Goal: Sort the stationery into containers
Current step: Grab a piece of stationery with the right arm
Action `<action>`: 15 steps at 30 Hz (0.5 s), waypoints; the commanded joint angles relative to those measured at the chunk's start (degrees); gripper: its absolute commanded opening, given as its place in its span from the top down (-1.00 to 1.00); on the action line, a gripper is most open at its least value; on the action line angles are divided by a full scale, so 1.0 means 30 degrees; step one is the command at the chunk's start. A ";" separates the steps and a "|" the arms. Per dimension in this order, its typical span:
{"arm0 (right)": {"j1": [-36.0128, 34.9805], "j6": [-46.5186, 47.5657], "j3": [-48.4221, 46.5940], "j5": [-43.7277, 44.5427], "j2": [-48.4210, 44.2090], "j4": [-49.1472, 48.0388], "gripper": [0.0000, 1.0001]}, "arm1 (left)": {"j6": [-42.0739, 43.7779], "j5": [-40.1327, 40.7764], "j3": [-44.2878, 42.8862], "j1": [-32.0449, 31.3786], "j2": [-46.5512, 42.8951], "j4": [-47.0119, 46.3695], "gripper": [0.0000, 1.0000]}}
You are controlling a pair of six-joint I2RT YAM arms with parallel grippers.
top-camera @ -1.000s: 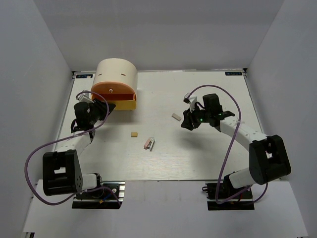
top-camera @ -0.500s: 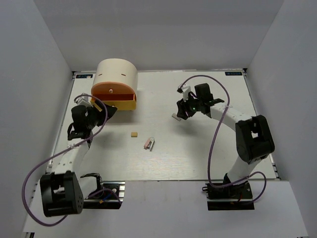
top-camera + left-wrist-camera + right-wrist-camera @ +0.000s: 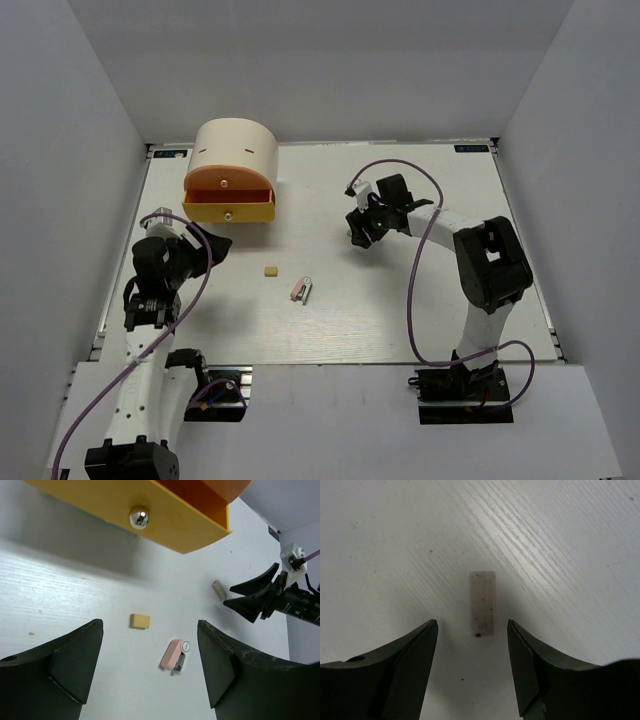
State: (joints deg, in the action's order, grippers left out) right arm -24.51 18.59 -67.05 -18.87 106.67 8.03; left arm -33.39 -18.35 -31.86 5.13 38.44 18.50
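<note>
The cream cylindrical container [image 3: 235, 150] stands at the back left, with its orange tier [image 3: 228, 180] and its yellow drawer [image 3: 230, 210] pulled out. My left gripper [image 3: 215, 243] hangs open and empty just in front of the drawer. In the left wrist view, the drawer's knob [image 3: 139, 517] is above the gripper [image 3: 150, 627]. A tan eraser [image 3: 139, 621] and a pink-white clip [image 3: 175, 656] lie on the table between the fingers' lines. My right gripper [image 3: 472, 625] is open, low over a grey eraser [image 3: 483, 603] whose near end lies between the fingertips.
The tan eraser [image 3: 270, 270] and the clip [image 3: 300, 290] lie loose mid-table, between the two arms. White walls close the table on the left, back and right. The right arm's purple cable [image 3: 425, 220] loops over the table's right half.
My left gripper has opened and drawn back from the yellow drawer toward the near left. The right gripper has moved left over the grey eraser and spread its jaws wider.
</note>
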 commanded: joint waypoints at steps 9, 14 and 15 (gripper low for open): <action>-0.0384 0.1010 -0.1761 0.1868 0.1794 -0.0423 -0.28 | 0.0406 0.0052 0.0394 -0.0244 -0.0712 0.2241 -0.74; -0.0472 0.1450 -0.2054 0.1195 0.2118 0.0249 -0.09 | 0.0406 -0.0124 0.0394 -0.0244 -0.0712 0.2241 -0.74; -0.0530 0.1479 -0.2056 0.0990 0.2118 0.0339 0.04 | 0.0406 -0.0124 0.0394 -0.0244 -0.0712 0.2241 -0.74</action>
State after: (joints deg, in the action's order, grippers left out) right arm -25.54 21.80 -71.05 -14.22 112.31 7.66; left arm -32.97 -18.24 -31.11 4.64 37.01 24.62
